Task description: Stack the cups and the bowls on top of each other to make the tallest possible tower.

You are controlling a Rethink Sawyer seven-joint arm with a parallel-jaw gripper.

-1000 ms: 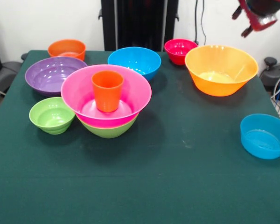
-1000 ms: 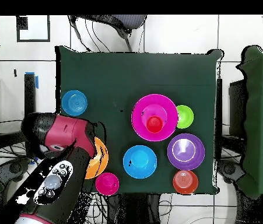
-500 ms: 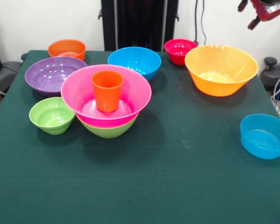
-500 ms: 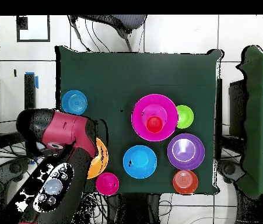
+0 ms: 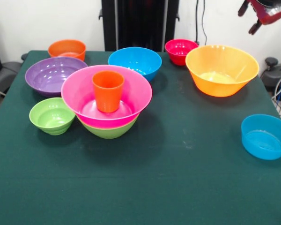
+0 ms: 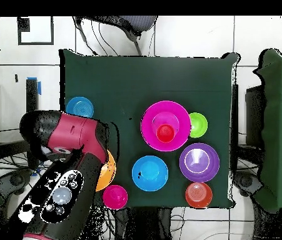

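Observation:
The tower stands left of centre: a green bowl [image 5: 110,130] lowest, a large pink bowl [image 5: 84,91] in it, and the orange cup [image 5: 107,90] upright inside the pink bowl; pink bowl [image 6: 152,119] and cup [image 6: 166,132] also show in the overhead view. My gripper [image 5: 249,18] hangs high at the top right, above the large orange bowl [image 5: 221,70], open and empty. In the overhead view the arm [image 6: 68,140] hides the gripper and part of the large orange bowl [image 6: 107,170].
Loose bowls on the green cloth: medium blue [image 5: 135,62], purple [image 5: 54,75], small green [image 5: 52,115], small orange [image 5: 67,48], small red [image 5: 180,50], small blue [image 5: 264,136] near the right edge. A chair stands beyond the table's far side in the overhead view.
My gripper has risen and shifted a little to the right in the front view. In the overhead view the arm's head has moved toward the small blue bowl. The bowls have not moved.

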